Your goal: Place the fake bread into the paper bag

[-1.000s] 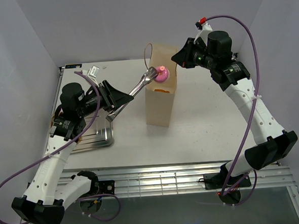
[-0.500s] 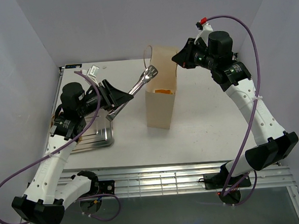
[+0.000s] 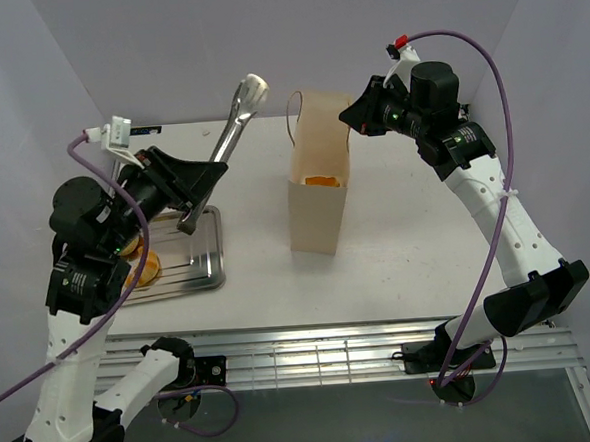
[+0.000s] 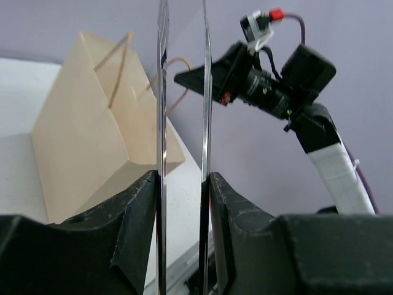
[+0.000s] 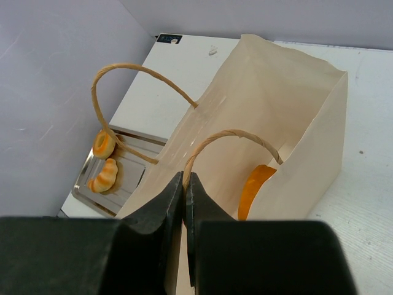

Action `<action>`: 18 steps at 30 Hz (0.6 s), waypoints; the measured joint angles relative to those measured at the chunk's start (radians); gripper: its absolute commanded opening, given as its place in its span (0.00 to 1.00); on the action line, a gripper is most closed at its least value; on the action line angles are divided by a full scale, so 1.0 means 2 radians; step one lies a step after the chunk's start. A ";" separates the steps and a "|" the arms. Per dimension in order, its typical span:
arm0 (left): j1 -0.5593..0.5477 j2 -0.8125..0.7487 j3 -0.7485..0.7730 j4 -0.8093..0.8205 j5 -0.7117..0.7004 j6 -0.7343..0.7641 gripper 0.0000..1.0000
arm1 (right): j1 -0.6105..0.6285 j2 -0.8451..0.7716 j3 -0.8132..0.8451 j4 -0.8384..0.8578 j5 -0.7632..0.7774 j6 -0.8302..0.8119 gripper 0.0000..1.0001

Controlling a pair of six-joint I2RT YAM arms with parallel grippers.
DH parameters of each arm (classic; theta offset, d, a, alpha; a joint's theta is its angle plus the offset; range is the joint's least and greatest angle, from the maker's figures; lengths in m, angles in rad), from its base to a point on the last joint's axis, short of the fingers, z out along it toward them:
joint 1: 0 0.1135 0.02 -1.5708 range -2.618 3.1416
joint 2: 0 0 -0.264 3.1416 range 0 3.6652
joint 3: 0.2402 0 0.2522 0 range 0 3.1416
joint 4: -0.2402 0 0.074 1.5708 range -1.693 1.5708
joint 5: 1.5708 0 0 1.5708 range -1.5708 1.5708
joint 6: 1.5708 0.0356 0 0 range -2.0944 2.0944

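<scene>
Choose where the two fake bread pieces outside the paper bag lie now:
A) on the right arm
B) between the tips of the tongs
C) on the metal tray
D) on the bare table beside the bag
C: the right wrist view shows a ring-shaped piece and a croissant-shaped piece lying on the metal tray, while the tongs point upward with empty tips.

The tongs run off the left wrist view at 12 o'clock, tips unseen. From above, the left arm covers much of the bread at the tray's 9 o'clock end
</scene>
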State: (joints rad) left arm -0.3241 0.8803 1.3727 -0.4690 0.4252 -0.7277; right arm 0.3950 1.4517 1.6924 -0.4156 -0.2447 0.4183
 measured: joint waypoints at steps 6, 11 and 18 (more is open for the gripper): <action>0.000 -0.011 0.073 -0.080 -0.142 0.032 0.48 | 0.000 0.000 0.000 0.000 0.000 -0.001 0.08; 0.000 0.012 0.069 -0.155 -0.272 0.047 0.48 | 0.000 -0.001 -0.001 0.000 -0.002 -0.002 0.08; 0.000 0.080 0.002 -0.208 -0.403 0.050 0.48 | 0.000 -0.001 -0.001 0.000 -0.012 -0.003 0.08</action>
State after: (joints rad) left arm -0.3248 1.0397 1.3766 -0.8845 -0.3805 -0.6285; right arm 0.3950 1.4498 1.6905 -0.4164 -0.2684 0.4129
